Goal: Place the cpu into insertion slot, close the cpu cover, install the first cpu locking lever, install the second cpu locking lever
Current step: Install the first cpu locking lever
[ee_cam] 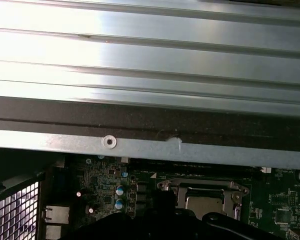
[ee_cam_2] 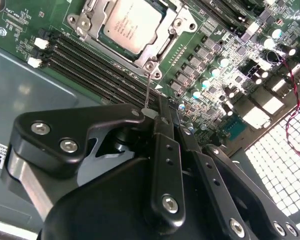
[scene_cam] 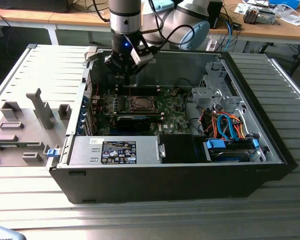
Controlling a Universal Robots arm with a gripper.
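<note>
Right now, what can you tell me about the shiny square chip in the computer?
The cpu is a flat square chip with a silvery-grey metal top that bears small print. It lies flat in its socket on the green motherboard, with a metal frame closed around its edges, screws at the frame's corners. A thin wire lever rises beside one corner. The gripper hangs just beside the socket, not touching the chip. In the exterior view it sits mid-board inside the open case.

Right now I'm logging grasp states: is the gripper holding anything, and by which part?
It cannot be told. In the second wrist view the gripper sits beside a thin wire lever near the cpu, which lies in its socket.
</note>
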